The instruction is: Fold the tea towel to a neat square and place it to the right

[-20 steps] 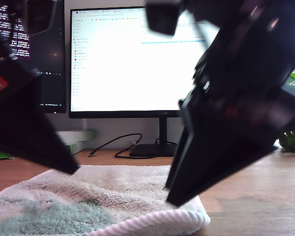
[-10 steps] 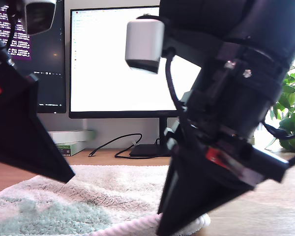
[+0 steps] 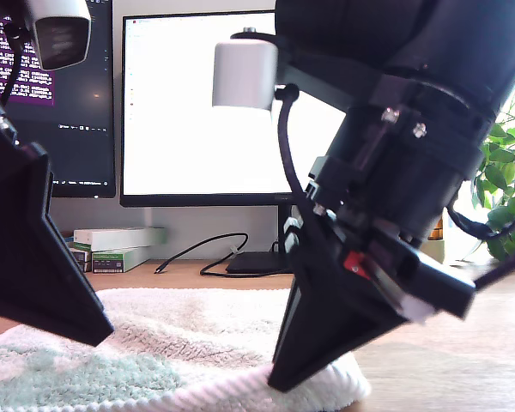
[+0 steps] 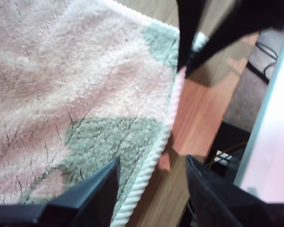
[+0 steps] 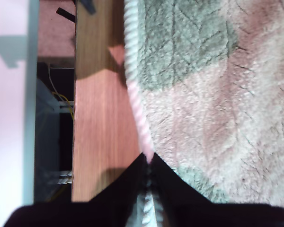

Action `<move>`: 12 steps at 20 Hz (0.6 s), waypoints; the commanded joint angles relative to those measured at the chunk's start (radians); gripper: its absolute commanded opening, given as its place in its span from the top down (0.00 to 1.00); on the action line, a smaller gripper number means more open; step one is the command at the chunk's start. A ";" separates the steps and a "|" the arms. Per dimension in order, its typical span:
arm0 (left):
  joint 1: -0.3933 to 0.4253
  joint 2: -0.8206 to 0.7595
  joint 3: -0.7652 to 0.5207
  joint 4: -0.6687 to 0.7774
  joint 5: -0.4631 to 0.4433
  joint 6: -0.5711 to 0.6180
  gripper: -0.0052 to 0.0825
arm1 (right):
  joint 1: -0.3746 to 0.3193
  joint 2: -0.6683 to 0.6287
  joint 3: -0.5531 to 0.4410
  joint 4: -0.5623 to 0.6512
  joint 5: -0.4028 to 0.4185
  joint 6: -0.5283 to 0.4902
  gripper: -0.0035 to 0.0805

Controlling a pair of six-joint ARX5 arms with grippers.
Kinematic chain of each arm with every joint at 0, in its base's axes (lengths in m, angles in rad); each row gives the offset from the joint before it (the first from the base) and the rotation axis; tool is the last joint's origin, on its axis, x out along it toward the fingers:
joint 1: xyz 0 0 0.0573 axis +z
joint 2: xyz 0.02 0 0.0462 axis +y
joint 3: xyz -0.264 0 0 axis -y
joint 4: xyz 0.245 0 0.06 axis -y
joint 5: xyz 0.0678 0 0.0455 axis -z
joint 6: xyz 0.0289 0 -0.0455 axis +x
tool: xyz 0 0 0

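Note:
The tea towel (image 3: 189, 335) lies flat on the wooden table (image 3: 446, 360), fluffy pale cloth with grey-green patches and a corded hem (image 3: 206, 393) along its near edge. My second gripper (image 3: 279, 382), on the exterior view's right, is shut on that hem (image 5: 137, 113), its tips (image 5: 149, 161) pinched over the cord near the towel's corner. My first gripper (image 3: 94, 326), on the exterior view's left, hovers open just above the towel (image 4: 61, 71), with the hem (image 4: 151, 165) running between its spread fingers (image 4: 94, 189). My second gripper (image 4: 182, 66) shows farther along the hem in the first wrist view.
A bright monitor (image 3: 197, 112) and a dark screen (image 3: 77, 112) stand behind the towel. Flat boxes (image 3: 116, 245), a black cable (image 3: 197, 253) and the monitor foot sit at the back. A plant (image 3: 506, 172) is at the exterior view's right. The table edge (image 5: 75, 118) runs close beside the hem.
My second gripper has come down and toward the exterior view's left, onto the hem. My first gripper has shifted a little toward the exterior view's left.

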 commanded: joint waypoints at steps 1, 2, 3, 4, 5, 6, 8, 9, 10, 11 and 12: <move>-0.005 0.005 -0.018 -0.002 0.002 0.023 0.46 | -0.011 -0.028 0.034 -0.011 -0.001 0.004 0.97; -0.010 0.005 -0.018 -0.008 0.002 0.037 0.44 | -0.014 -0.036 0.043 -0.024 -0.001 0.004 0.97; -0.014 0.005 -0.018 -0.018 0.001 0.056 0.42 | -0.014 -0.044 0.055 -0.040 -0.001 0.004 0.97; -0.016 0.005 -0.018 -0.026 0.002 0.066 0.42 | -0.019 -0.055 0.062 -0.051 -0.001 0.004 0.97; -0.018 0.005 -0.018 -0.032 0.002 0.072 0.42 | -0.024 -0.063 0.065 -0.052 0.000 0.004 0.97; -0.021 0.005 -0.018 -0.047 -0.001 0.080 0.42 | -0.027 -0.070 0.065 -0.052 0.000 0.004 0.97; -0.023 0.008 -0.018 -0.071 -0.032 0.090 0.42 | -0.034 -0.082 0.065 -0.065 0.000 0.004 0.97; -0.022 0.012 -0.018 -0.077 -0.062 0.092 0.42 | -0.034 -0.087 0.065 -0.068 0.000 0.004 0.97; -0.021 0.016 -0.018 -0.087 -0.098 0.099 0.42 | -0.034 -0.093 0.065 -0.071 -0.001 0.004 0.97; -0.019 0.021 -0.018 -0.095 -0.132 0.098 0.42 | -0.037 -0.101 0.065 -0.074 -0.001 0.004 0.97; -0.014 0.027 -0.018 -0.093 -0.155 0.098 0.42 | -0.037 -0.109 0.065 -0.074 -0.001 0.004 0.97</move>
